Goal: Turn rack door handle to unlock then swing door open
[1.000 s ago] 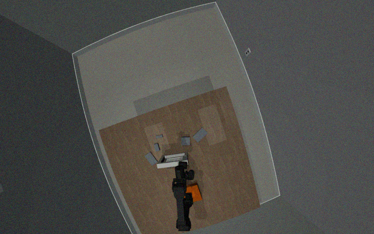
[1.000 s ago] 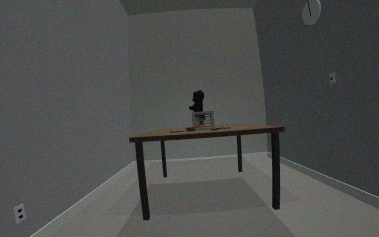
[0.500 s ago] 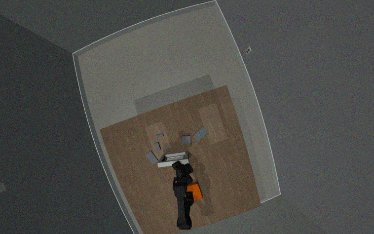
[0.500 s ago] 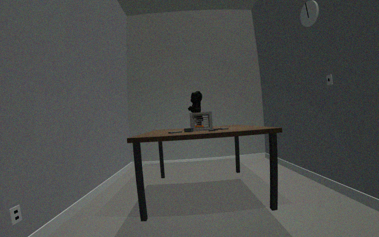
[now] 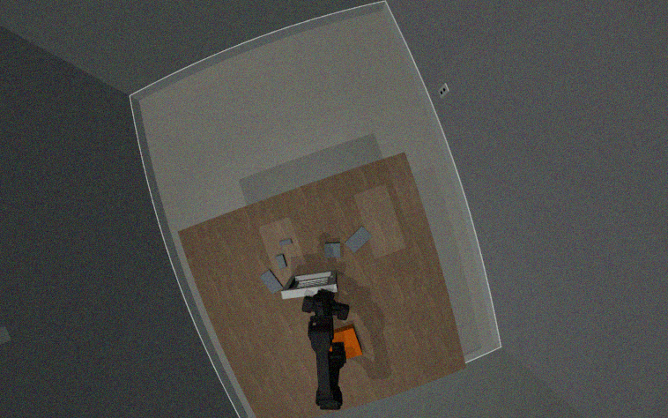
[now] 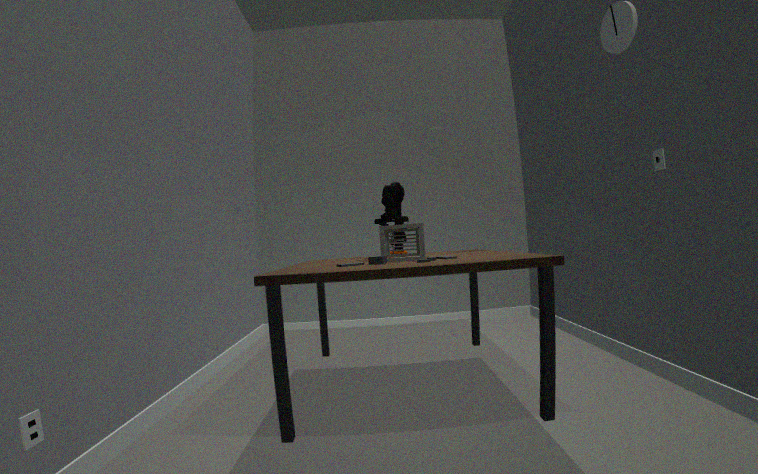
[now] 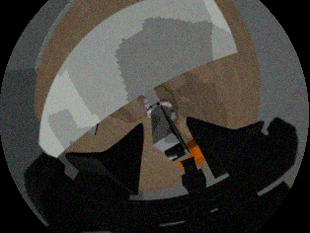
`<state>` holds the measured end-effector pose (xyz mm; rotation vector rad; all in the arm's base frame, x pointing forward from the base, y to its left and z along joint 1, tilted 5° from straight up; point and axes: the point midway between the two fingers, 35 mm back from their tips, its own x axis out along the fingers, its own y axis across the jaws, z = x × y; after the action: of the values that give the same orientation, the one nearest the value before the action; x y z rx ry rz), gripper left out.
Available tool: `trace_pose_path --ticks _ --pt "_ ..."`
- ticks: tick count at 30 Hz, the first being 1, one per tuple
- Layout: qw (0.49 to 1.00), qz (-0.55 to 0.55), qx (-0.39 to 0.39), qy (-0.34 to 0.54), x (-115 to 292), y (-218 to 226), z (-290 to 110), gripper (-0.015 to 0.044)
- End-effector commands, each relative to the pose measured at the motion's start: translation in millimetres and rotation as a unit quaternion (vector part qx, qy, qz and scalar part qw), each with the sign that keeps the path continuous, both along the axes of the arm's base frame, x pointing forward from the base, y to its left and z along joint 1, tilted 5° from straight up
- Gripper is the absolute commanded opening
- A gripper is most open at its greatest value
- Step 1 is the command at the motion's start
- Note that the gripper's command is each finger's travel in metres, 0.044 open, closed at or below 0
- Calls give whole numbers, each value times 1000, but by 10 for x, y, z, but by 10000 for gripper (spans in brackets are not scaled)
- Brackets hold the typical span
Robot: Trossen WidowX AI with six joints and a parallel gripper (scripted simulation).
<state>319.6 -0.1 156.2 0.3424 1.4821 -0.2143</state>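
Note:
The pale rack stands upright near the middle of the table, with its slatted inside visible. Its white door appears shut along the frame's front in the top view; its broad face carries a shadow in the wrist view. A grey piece that looks like the handle stands off the door. My gripper is open, at the handle end of the door, with its fingertips to either side of the handle as seen from the wrist. Contact and the handle's turn cannot be told.
An orange block lies beside the arm. Grey flat pieces lie behind and left of the rack, with a grey block behind it. Two pale rectangles lie on the table.

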Motion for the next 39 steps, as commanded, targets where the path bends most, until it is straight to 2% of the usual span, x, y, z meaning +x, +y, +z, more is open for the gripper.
trace_pose_path --ticks 1,10,19,28,39 --pt "994 109 -8 -8 2 4 -2 292" --pt "945 325 -26 -23 3 4 -2 292" --pt "849 525 -42 -37 3 4 -2 292" --pt "712 698 -57 -49 2 4 -3 292" --pt "500 861 -71 -60 2 4 -4 292"
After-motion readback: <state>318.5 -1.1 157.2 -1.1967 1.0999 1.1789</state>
